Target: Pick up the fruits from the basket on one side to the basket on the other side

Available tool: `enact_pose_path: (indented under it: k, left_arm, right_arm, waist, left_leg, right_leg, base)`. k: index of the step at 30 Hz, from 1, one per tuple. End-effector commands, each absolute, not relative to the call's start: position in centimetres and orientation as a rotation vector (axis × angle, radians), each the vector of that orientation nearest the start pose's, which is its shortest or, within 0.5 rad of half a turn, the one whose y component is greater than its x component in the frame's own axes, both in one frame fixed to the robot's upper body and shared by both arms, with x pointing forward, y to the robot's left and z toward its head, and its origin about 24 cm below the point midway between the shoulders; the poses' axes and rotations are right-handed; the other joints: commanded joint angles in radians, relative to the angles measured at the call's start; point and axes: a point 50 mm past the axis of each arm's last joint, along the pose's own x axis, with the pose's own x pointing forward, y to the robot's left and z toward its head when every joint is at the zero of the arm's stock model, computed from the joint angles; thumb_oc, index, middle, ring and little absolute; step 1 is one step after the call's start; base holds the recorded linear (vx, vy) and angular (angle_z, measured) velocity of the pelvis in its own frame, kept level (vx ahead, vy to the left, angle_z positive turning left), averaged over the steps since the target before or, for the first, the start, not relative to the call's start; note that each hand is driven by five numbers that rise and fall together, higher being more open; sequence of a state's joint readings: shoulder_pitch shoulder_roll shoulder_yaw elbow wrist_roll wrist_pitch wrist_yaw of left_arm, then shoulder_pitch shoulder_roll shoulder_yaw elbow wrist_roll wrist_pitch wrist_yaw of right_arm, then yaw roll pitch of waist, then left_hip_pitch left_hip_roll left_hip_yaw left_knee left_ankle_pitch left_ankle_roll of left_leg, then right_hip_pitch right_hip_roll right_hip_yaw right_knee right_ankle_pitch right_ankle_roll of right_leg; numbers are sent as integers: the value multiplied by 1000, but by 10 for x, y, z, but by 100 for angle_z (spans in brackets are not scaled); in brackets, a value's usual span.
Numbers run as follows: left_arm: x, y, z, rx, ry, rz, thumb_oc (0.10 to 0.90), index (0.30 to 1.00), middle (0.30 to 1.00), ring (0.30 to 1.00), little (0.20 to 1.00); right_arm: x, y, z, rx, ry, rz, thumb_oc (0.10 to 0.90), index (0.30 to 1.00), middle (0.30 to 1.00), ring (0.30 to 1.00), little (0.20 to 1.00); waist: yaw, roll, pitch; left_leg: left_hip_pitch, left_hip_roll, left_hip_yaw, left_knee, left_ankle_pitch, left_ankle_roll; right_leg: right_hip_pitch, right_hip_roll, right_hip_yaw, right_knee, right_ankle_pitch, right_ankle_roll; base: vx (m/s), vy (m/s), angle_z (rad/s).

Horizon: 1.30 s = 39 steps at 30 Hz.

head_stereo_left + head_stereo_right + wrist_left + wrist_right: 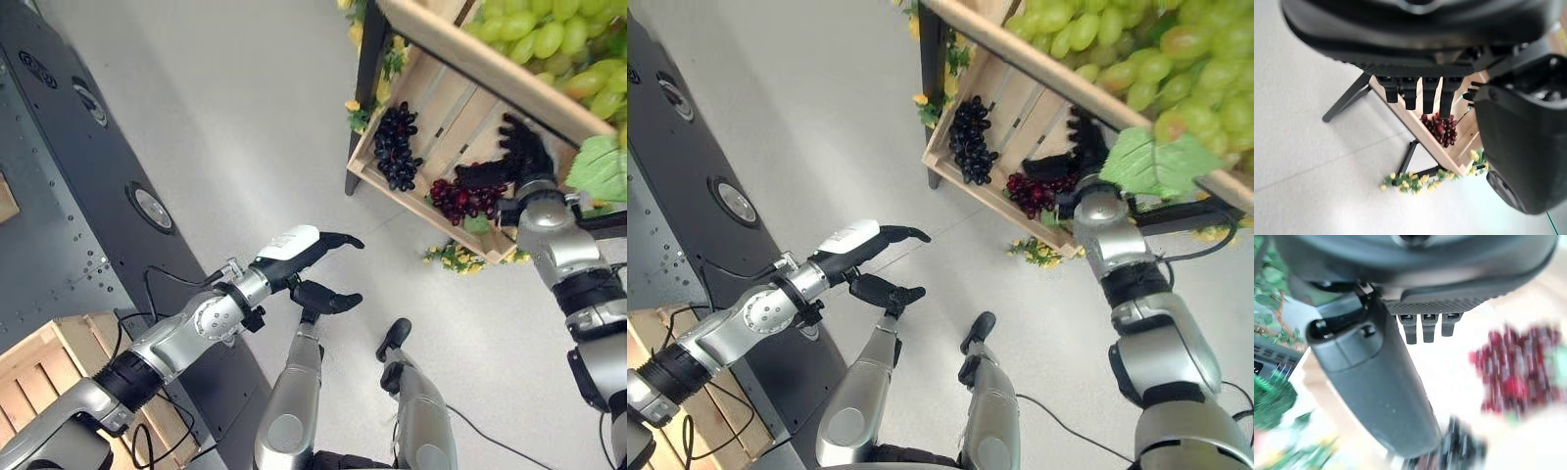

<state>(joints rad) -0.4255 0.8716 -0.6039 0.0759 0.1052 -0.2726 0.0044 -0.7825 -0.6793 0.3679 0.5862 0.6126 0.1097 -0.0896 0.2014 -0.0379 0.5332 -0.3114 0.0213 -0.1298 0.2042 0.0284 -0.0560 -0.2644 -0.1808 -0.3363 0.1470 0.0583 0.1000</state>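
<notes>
Above a pale grey floor point(245, 117), the right hand point(524, 147), fingers spread, hovers over red grapes point(465, 199) in a slanted wooden crate point(446, 108) (black grapes point(397, 147) alongside), the left hand point(304, 250) relaxed open.

two shiny silver-grey arms with round joints and black bands. each ends in a dark hand: the left hand point(299, 257) has a white cover on its back, the right hand point(517, 157) is all black.
</notes>
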Motion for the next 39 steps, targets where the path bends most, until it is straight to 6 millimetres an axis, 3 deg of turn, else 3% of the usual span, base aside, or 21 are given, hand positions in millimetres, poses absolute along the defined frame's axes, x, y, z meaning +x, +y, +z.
enact_pose_path:
  k: [1,9,13,16,18,20,23,26,29,32,34,35,39]
  left_arm:
    - [280,146,143,916,-590,-610,800,900,900,900,900]
    - [274,158,123,823,-483,-625,800,900,900,900,900]
    - [262,163,100,749,-371,-628,800,900,900,900,900]
    - [250,165,77,612,-254,-617,800,900,900,900,900]
    - [245,164,69,580,-215,-608,800,900,900,900,900]
    - [239,171,55,529,-154,-530,800,900,900,900,900]
    - [236,180,48,427,-108,-440,800,900,900,900,900]
    - [234,186,45,339,-84,-371,800,900,900,900,900]
    - [235,185,47,273,-92,-328,800,900,900,900,900]
    - [237,182,49,179,-84,-323,800,900,900,900,900]
    - [237,180,49,155,-76,-333,800,900,900,900,900]
    - [236,176,45,76,-43,-371,800,900,900,900,900]
    - [234,165,36,9,-1,-430,800,900,900,900,900]
  right_arm:
    - [369,-217,203,-90,-219,282,800,900,900,900,900]
    - [341,-194,143,77,-121,577,800,900,900,900,900]
    - [314,-183,111,248,-108,566,800,900,900,900,900]
    - [286,-179,76,261,-65,500,800,900,900,900,900]
    - [274,-178,66,284,-45,477,800,900,900,900,900]
    - [253,-167,42,359,31,532,800,900,900,900,900]
    - [239,-158,20,422,123,546,800,900,900,900,900]
    - [230,-150,9,486,164,579,800,900,900,900,900]
    - [234,-141,8,446,186,624,800,900,900,900,900]
    - [237,-135,9,427,193,656,800,900,900,900,900]
    - [237,-135,10,430,196,652,800,900,900,900,900]
    - [236,-134,8,432,209,663,800,900,900,900,900]
    - [235,-134,3,435,246,653,800,900,900,900,900]
  waist:
    - [-7,-11,-52]
    - [-20,3,-183]
    - [-40,6,-255]
    - [-61,15,-303]
    - [-70,17,-317]
    - [-92,18,-338]
    - [-94,17,-350]
    - [-87,16,-355]
    - [-69,23,-344]
    - [-41,18,-325]
    - [-39,12,-322]
    - [-34,-7,-317]
    - [-48,-22,-316]
  left_leg:
    - [125,-54,71,-82,-62,48]
    - [257,-37,75,-198,-31,22]
    - [310,-20,89,-233,-22,14]
    - [349,-1,106,-280,-7,9]
    - [355,2,110,-287,-4,8]
    - [368,10,129,-289,-3,5]
    - [376,19,135,-286,1,-2]
    - [371,36,135,-291,18,-21]
    - [331,68,151,-291,68,-55]
    - [307,79,195,-273,89,-61]
    - [292,75,216,-226,72,-57]
    - [276,58,248,-119,4,-50]
    - [283,49,309,-39,-53,-34]
  right_leg:
    - [102,15,36,5,-34,60]
    - [233,21,19,-73,-46,49]
    - [283,22,18,-101,-49,43]
    - [313,33,26,-133,-45,40]
    - [320,37,29,-140,-45,39]
    - [329,44,30,-139,-51,33]
    - [338,54,23,-138,-63,21]
    - [353,71,11,-160,-64,7]
    - [360,94,-2,-184,-64,-12]
    - [368,94,-35,-182,-68,-24]
    - [367,87,-51,-181,-65,-27]
    - [368,70,-73,-174,-68,-25]
    - [361,41,-111,-163,-48,-15]
  base:
    - [53,-4,-6]
    - [72,-4,2]
    - [99,-18,4]
    - [70,-27,1]
    - [24,-49,-10]
    - [4,-96,-10]
    - [-3,-153,-4]
    - [-13,-244,-1]
    - [-68,-189,5]
    - [-68,-119,16]
    - [-53,-48,39]
    - [-42,2,70]
    - [-38,102,59]
